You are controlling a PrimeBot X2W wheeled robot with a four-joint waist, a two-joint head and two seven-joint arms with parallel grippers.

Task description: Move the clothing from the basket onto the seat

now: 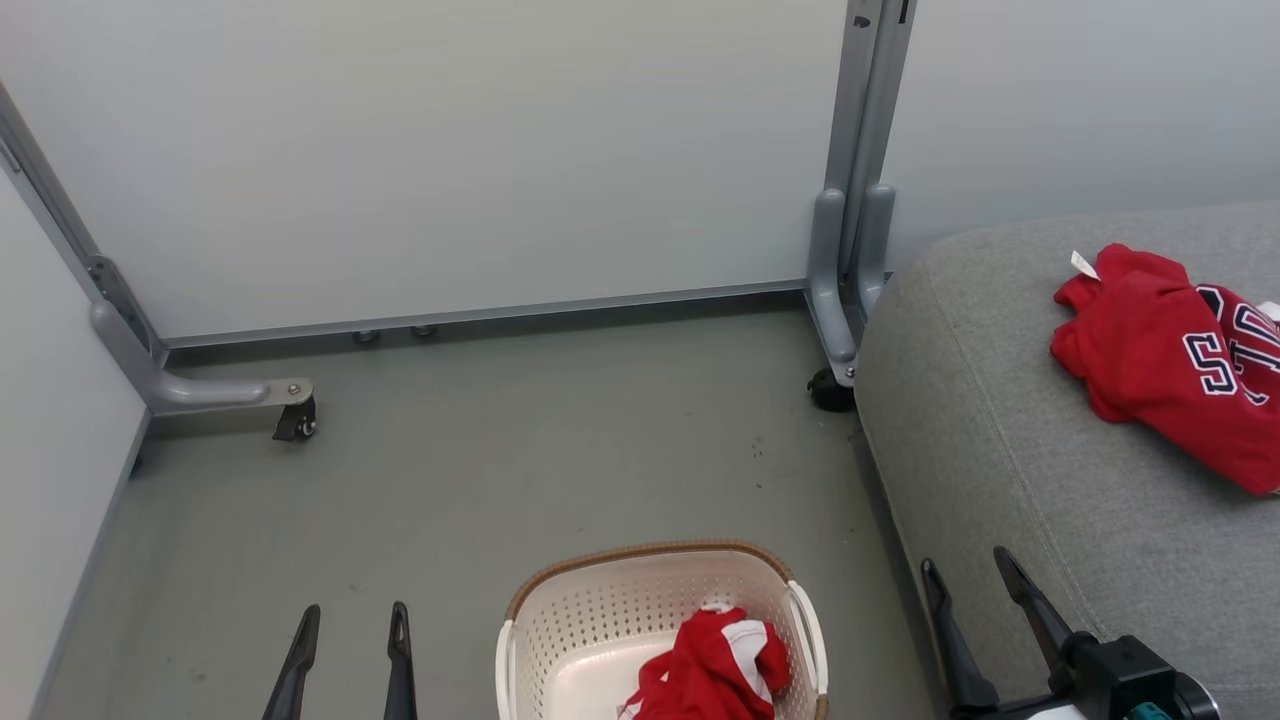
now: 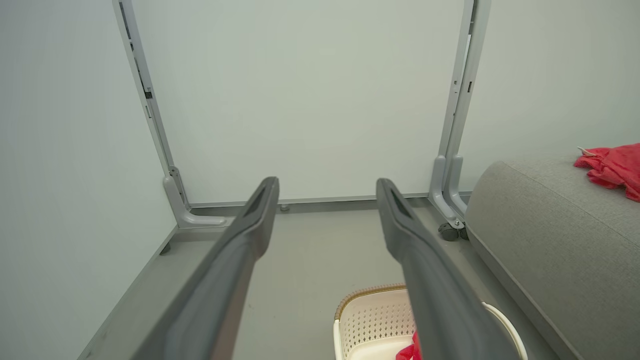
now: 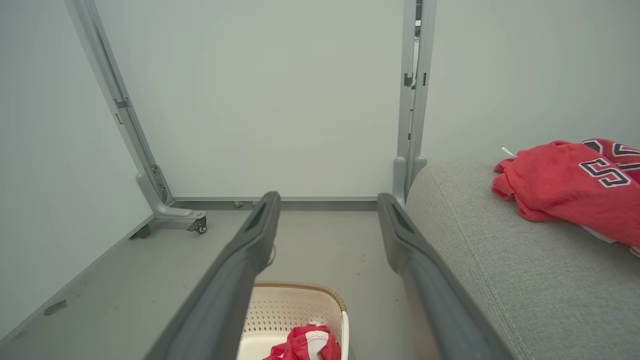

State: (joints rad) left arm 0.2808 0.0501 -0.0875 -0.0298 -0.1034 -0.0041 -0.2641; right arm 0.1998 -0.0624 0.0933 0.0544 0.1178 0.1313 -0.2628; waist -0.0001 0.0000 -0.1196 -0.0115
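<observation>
My left gripper hung at the lower left of the head view. Its two dark fingers were spread wide and held nothing, with the tips over the bare floor, left of the basket and not touching it. My right gripper stood at the lower right, fingers likewise spread and empty, over the near edge of the seat, just right of the basket.

The basket sat upright on the floor, close beside the seat. One red garment with white panels lay bunched inside it, against the wall nearer the seat. Neither gripper touched it.

A red jersey lay crumpled on top of the seat, well apart from both grippers. It showed navy-and-white letters on its right part and a small white tag at its far left corner. The head view's right edge cut it off, so I could not tell how far it reached. In my right wrist view a bit of white showed under its near edge.

Beyond the floor stood pale panels in grey frames. One frame foot ended in a caster at the left, and a black caster sat by the seat's far corner.
</observation>
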